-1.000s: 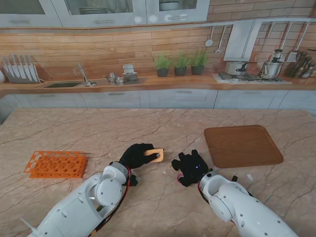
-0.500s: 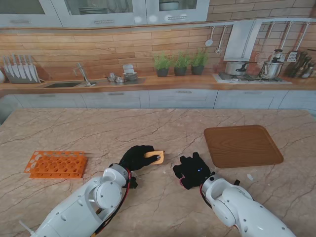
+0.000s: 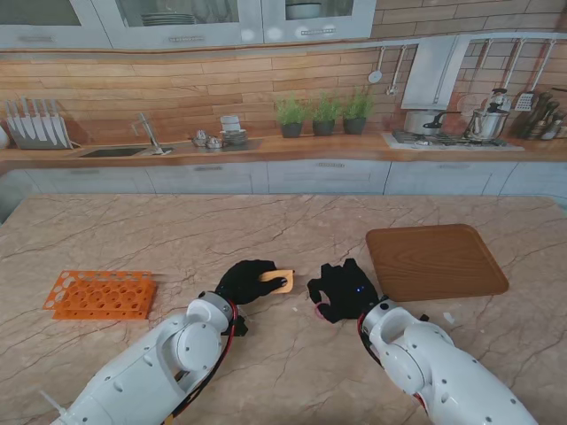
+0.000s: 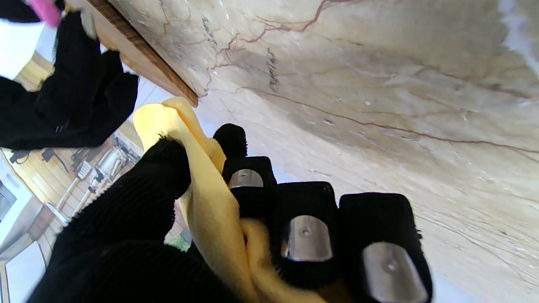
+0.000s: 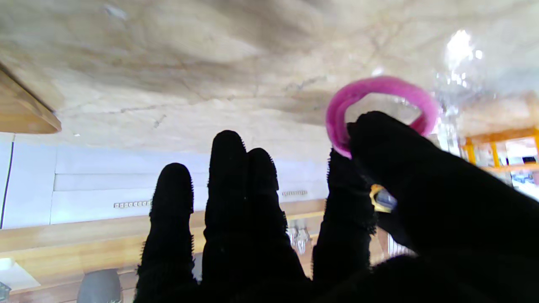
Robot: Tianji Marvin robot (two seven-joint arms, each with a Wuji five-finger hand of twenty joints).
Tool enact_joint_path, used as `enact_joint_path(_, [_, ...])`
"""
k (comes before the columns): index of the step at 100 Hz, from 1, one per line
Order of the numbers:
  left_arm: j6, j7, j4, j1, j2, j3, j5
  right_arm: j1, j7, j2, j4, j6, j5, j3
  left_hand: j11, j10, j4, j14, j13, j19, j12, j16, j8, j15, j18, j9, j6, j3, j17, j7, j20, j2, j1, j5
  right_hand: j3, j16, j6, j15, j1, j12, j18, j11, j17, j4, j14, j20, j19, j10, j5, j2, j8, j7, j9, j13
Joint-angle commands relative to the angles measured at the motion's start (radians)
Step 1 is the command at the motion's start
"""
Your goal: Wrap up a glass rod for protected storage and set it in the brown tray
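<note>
The stand view looked down from high over the tabletop (image 3: 292,221); both wrist views sat close, sharing that tabletop.

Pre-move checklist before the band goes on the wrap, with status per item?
1. Left hand shut on yellow wrap: ok.
2. Right hand pinching pink band: ok.
3. Band loop open: ok.
4. Glass rod inside wrap: cannot tell.
5. Brown tray free to receive: ok.
6. Hands apart, not colliding: ok.
</note>
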Motion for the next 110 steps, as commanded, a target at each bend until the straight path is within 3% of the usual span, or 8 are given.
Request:
enact_joint_path(1, [-0.004, 0.0, 0.014, -0.009, -0.013, 0.006, -0.014, 0.025, -0.014, -0.015, -0.012, -0.007, 0.008, -0.002, 0.08, -0.037, -0.013, 0.036, 0.038, 0.261, 0.001, -0.003, -0.006, 0.11, -0.028, 0.065, 0.009, 0.024, -0.001, 0.036, 0.024, 0.002, -0.023, 0.031, -0.008, 0.003, 0.01, 0.013, 0.028, 0.009, 0.002, -0.009, -0.008, -0.035, 0.003, -0.01, 0.022, -0.01, 0.023, 0.033, -0.013, -0.001, 0.026, 0.013])
enact_joint_path(20, [-0.018, 0.017, 0.046, -0.03, -0.021, 0.028, -0.012, 0.074, -0.055, -0.035, 0.009, -0.004, 0.074, -0.027, 0.084, -0.032, -0.013, 0.043, 0.038, 0.261, -0.001, -0.007, -0.01, 0.103, -0.011, 0.065, 0.017, 0.024, -0.003, 0.038, 0.012, 0.008, -0.046, 0.059, -0.014, 0.004, 0.017, 0.012, 0.026, 0.009, 0.002, -0.011, -0.003, -0.037, 0.001, -0.008, 0.022, -0.012, 0.02, 0.04, -0.018, -0.003, 0.036, 0.02])
enact_joint_path(46, [-0.046, 0.024, 0.059, -0.041, -0.022, 0.039, -0.002, 0.138, -0.102, -0.061, 0.068, 0.041, 0.146, -0.082, 0.079, -0.025, -0.014, 0.053, 0.038, 0.261, -0.001, -0.01, -0.012, 0.093, 0.0, 0.049, 0.022, 0.029, -0.005, 0.024, -0.009, 0.01, -0.037, 0.041, -0.048, 0.006, 0.008, 0.01, 0.022, 0.014, -0.009, -0.005, 0.005, -0.034, -0.007, -0.003, 0.023, -0.011, -0.029, 0.079, -0.001, 0.007, 0.026, 0.018])
enact_joint_path(88, [-0.078, 0.016, 0.051, -0.039, -0.019, 0.041, -0.001, 0.202, -0.131, -0.082, 0.138, 0.072, 0.196, -0.135, 0.076, -0.025, -0.02, 0.055, 0.038, 0.261, 0.001, -0.01, -0.013, 0.091, 0.002, 0.043, 0.017, 0.033, -0.005, 0.018, -0.018, -0.011, -0.03, 0.026, -0.084, 0.006, 0.017, 0.011, 0.019, 0.016, -0.016, 0.0, 0.008, -0.034, -0.011, 0.002, 0.03, -0.012, -0.056, 0.103, -0.004, 0.014, 0.017, 0.016])
enact_joint_path(110, [-0.094, 0.016, 0.053, -0.038, -0.019, 0.041, -0.005, 0.213, -0.134, -0.086, 0.153, 0.083, 0.209, -0.145, 0.074, -0.031, -0.029, 0.055, 0.038, 0.261, 0.002, -0.01, -0.015, 0.089, -0.003, 0.04, 0.012, 0.042, -0.005, 0.022, -0.024, -0.049, -0.024, 0.022, -0.098, 0.005, 0.059, 0.011, -0.002, 0.017, -0.021, 0.002, 0.011, -0.026, -0.013, 0.003, 0.032, -0.009, -0.154, 0.101, -0.022, -0.011, 0.004, 0.011])
